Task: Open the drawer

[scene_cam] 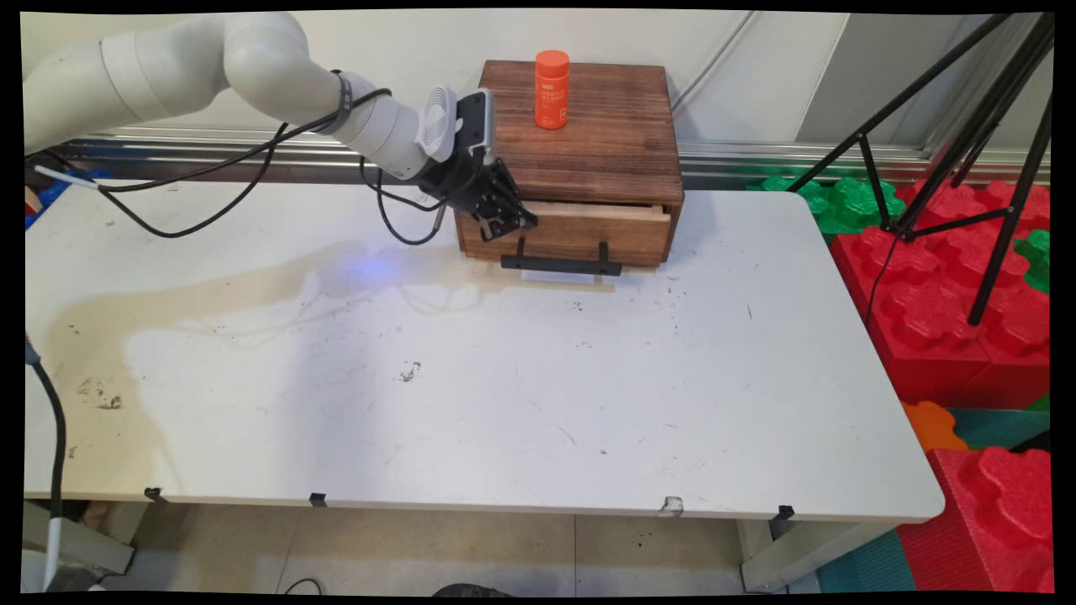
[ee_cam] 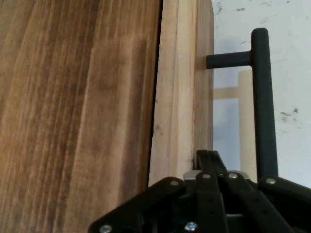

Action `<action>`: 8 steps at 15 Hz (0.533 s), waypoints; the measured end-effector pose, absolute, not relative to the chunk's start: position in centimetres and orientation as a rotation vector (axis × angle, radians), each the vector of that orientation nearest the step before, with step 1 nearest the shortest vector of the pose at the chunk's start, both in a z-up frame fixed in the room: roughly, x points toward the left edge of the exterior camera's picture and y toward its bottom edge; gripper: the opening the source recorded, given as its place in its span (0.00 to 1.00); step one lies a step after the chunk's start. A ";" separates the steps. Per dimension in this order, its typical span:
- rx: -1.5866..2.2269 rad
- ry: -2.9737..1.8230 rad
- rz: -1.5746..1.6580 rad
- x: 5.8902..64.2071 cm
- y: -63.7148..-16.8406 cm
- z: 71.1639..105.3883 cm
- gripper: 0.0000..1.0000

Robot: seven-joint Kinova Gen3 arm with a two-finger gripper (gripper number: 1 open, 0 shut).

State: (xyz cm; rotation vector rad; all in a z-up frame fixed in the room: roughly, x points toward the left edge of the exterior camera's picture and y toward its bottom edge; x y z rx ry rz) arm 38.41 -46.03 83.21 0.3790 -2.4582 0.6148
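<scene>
The hand [scene_cam: 507,220] hangs closed at the left end of the slightly open drawer [scene_cam: 580,231], touching its top edge. 1 orange bottle [scene_cam: 551,89] stands on the wooden box [scene_cam: 605,143] above the black handle [scene_cam: 561,265].

Brown wooden drawer box [scene_cam: 588,143], drawer [scene_cam: 588,231] slightly open, black handle [scene_cam: 561,265], closed pincer [scene_cam: 508,225] at its front edge.

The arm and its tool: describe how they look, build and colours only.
The off-white, rounded-link arm ends in a short grey-and-white wrist section with a round vented white disc. Thin black cables loop from a black band on the forearm. The tool is a black two-finger gripper with a bolted linkage.
</scene>
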 end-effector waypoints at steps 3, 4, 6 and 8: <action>0.383 -2.458 0.629 38.8 -47.0 83.1 0.00; 0.383 -2.459 0.632 38.9 -47.3 83.1 0.00; 0.383 -2.459 0.636 39.0 -47.6 83.0 0.00; 0.381 -2.459 0.638 39.1 -47.9 83.0 0.00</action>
